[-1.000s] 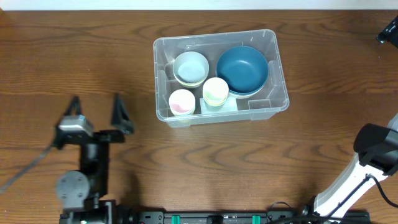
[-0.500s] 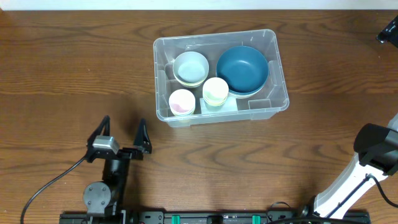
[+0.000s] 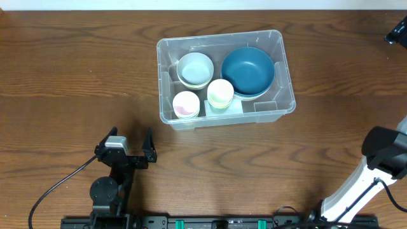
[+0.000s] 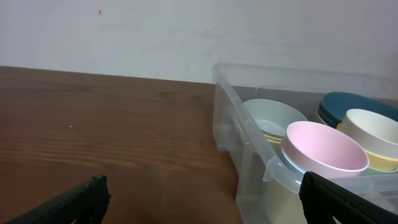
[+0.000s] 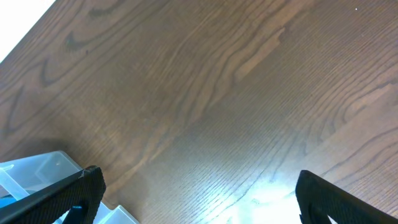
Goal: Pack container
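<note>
clear container (image 4: 227, 124) cropped at right, left fingers (image 4: 342, 202) spread and empty, tips only, right fingers (image 5: 68, 196) splayed, mostly cut off

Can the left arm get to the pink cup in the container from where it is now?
Probably yes. The left gripper is open and empty, nothing lies between it and the container, and the pink cup stands at the near wall, uncovered; the gripper must come from above.

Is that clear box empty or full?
Not empty: the container holds a blue bowl, a pale bowl, a pink cup and a cream cup.
</note>
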Motion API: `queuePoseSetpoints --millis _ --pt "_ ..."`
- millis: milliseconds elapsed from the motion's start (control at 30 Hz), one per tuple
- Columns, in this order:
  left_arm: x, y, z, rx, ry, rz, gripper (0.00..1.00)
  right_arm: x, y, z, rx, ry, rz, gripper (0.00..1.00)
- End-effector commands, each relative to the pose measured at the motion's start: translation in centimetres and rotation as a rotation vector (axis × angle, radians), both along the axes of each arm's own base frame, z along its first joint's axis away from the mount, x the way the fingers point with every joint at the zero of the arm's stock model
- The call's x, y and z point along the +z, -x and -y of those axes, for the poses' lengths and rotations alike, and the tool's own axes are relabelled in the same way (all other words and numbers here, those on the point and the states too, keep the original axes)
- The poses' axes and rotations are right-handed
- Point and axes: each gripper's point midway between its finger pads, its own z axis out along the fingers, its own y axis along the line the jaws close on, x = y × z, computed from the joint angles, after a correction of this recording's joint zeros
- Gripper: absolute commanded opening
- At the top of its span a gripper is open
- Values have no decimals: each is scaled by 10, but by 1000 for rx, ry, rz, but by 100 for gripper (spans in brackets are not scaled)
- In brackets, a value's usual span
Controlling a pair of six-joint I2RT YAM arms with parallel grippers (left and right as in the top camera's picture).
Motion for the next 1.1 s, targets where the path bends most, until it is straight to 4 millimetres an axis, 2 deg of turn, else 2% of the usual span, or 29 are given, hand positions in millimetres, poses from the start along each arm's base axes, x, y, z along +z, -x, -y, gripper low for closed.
queuePoseSetpoints --millis 0,833,967,1067 --pt "-14 1 1 -9 -26 -43 98 2 1 2 -17 1 5 99" --pt "-15 1 1 -9 -26 -47 98 1 1 1 -15 0 4 99" --pt "-15 1 1 -9 -26 -47 98 -1 -10 -19 36 -2 -2 99" --pt "-15 1 1 -9 -26 -47 98 7 -19 -54 115 4 15 99"
